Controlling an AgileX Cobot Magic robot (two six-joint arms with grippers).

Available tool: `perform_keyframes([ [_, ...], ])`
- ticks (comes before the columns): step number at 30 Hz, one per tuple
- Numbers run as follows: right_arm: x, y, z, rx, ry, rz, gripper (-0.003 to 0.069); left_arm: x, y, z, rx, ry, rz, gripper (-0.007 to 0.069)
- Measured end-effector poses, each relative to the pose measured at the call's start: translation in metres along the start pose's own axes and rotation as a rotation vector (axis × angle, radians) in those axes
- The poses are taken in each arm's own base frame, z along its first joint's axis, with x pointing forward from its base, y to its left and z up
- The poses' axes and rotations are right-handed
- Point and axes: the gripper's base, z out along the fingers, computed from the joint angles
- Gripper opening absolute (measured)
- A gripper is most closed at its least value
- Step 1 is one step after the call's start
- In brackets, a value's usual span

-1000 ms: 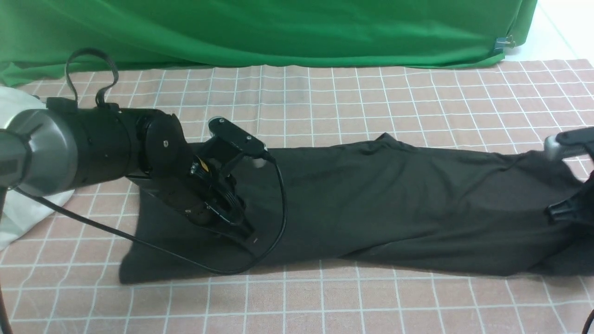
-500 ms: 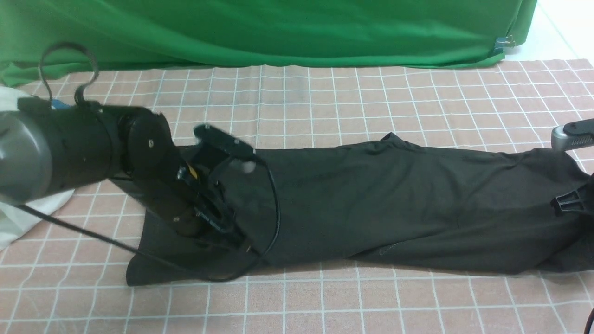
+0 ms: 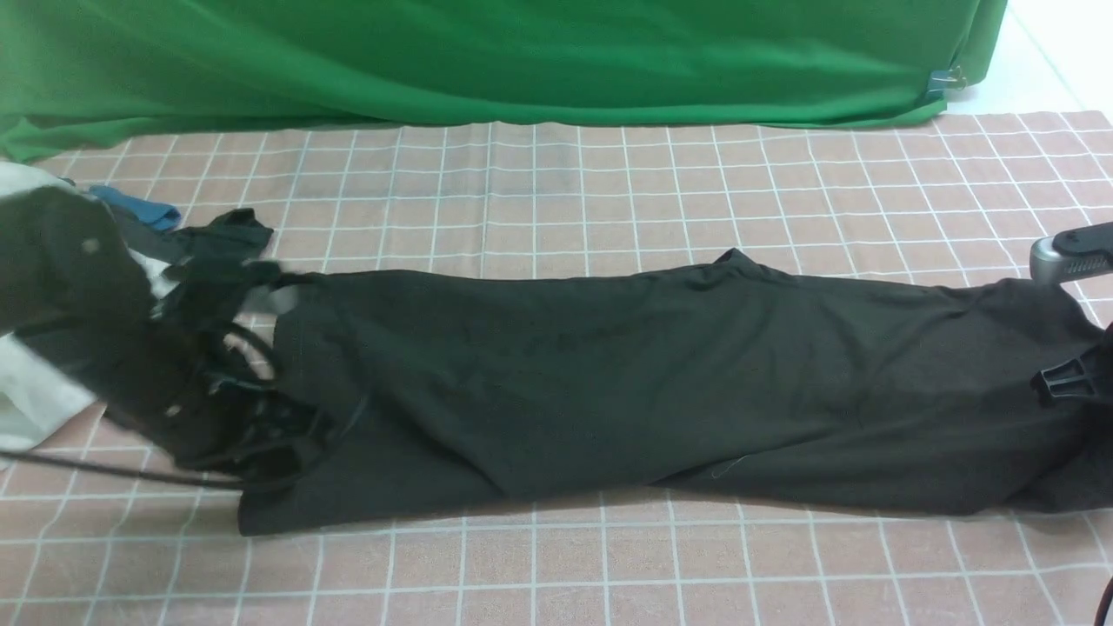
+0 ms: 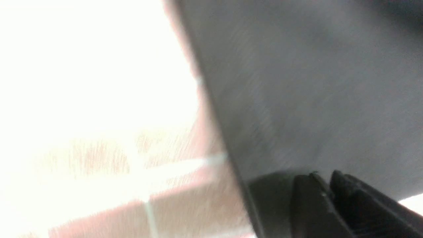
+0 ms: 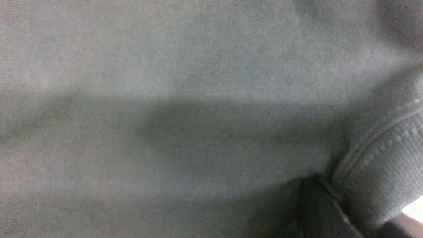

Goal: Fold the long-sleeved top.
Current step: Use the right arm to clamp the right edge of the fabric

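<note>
Black and blurred, the left tool (image 3: 261, 435) has moved a little further left along the long-sleeved top (image 3: 626, 382) to its left end; I cannot tell if it grips. That retreat uncovers a blue piece (image 3: 139, 207). The top lies lengthwise across the checked tabletop (image 3: 556, 191), barely shifted. At its right end, the right tool (image 5: 333, 211) stays clenched on the ribbed edge.

Long-sleeved top (image 3: 661, 382) lies flat across checked cloth (image 3: 609, 191), stretched btwn both arms. Left gripper (image 3: 261, 435) sits at its one end, blurred w/ motion, jaws prob. a bit apart. Behind it: small dark scrap (image 3: 222, 235), blue piece (image 3: 139, 209), white bundle (image 3: 30, 400). Right gripper (image 3: 1065, 382) at far end, mostly out of frame. Green backdrop (image 3: 487, 61) beyond.
</note>
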Motion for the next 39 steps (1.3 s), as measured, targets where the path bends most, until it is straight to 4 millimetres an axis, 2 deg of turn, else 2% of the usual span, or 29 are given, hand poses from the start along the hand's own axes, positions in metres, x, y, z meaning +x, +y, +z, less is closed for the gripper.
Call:
perform_keyframes([
  [1, 0.000, 0.000, 0.000, -0.001, -0.002, -0.002, 0.0072, 0.004, 0.002, 0.002, 0.007, 0.011, -0.019, 0.0156],
  [3, -0.001, 0.000, 0.000, -0.001, -0.010, -0.001, 0.0072, 0.010, 0.002, 0.007, 0.018, 0.031, -0.041, 0.0274],
  [4, -0.001, 0.000, 0.000, -0.001, -0.010, -0.001, 0.0072, 0.011, 0.002, 0.007, 0.019, 0.033, -0.042, 0.0284],
  [6, -0.001, 0.000, 0.000, -0.002, -0.011, -0.004, 0.0072, 0.013, 0.002, 0.008, 0.018, 0.046, -0.042, 0.0397],
  [7, -0.001, 0.000, 0.000, -0.002, -0.011, -0.004, 0.0072, 0.013, 0.002, 0.008, 0.017, 0.047, -0.043, 0.0414],
  [10, -0.001, 0.000, 0.000, -0.002, -0.011, -0.007, 0.0072, 0.015, 0.003, 0.003, -0.002, 0.050, -0.047, 0.0531],
  [16, -0.002, 0.000, 0.000, -0.002, -0.020, -0.007, 0.0072, 0.017, 0.003, -0.004, -0.021, 0.022, -0.062, 0.0561],
  [20, -0.002, 0.001, 0.000, -0.006, -0.022, -0.003, 0.0072, 0.020, 0.003, 0.005, -0.002, 0.048, -0.088, 0.0532],
  [23, -0.002, 0.001, 0.000, -0.009, -0.025, 0.000, 0.0072, 0.019, 0.005, 0.015, -0.006, 0.062, -0.096, 0.0462],
  [26, -0.002, 0.001, 0.000, -0.009, -0.025, -0.001, 0.0072, 0.017, 0.006, 0.016, -0.006, 0.045, -0.103, 0.0365],
  [28, -0.002, 0.001, 0.000, -0.011, -0.025, -0.002, 0.0072, 0.017, 0.005, 0.016, 0.000, 0.039, -0.102, 0.0261],
  [29, -0.002, 0.001, 0.000, -0.011, -0.025, -0.002, 0.0072, 0.017, 0.005, 0.016, 0.001, 0.039, -0.099, 0.0240],
  [31, -0.002, 0.001, 0.000, -0.011, -0.025, -0.002, 0.0072, 0.017, 0.004, 0.016, 0.008, 0.035, -0.082, 0.0142],
  [32, -0.002, 0.001, 0.000, -0.011, -0.025, -0.001, 0.0072, 0.016, 0.004, 0.016, 0.011, 0.034, -0.059, 0.0064],
  [35, -0.002, 0.001, 0.000, -0.011, -0.026, -0.014, 0.0072, 0.013, 0.005, 0.008, -0.008, 0.026, -0.023, 0.0034],
  [38, -0.002, 0.001, 0.000, -0.012, -0.019, -0.034, 0.0071, 0.009, 0.005, -0.017, -0.069, 0.007, -0.011, 0.0034],
  [39, -0.002, 0.001, 0.000, -0.012, -0.019, -0.034, 0.0071, 0.009, 0.005, -0.018, -0.074, 0.003, -0.012, 0.0034],
])
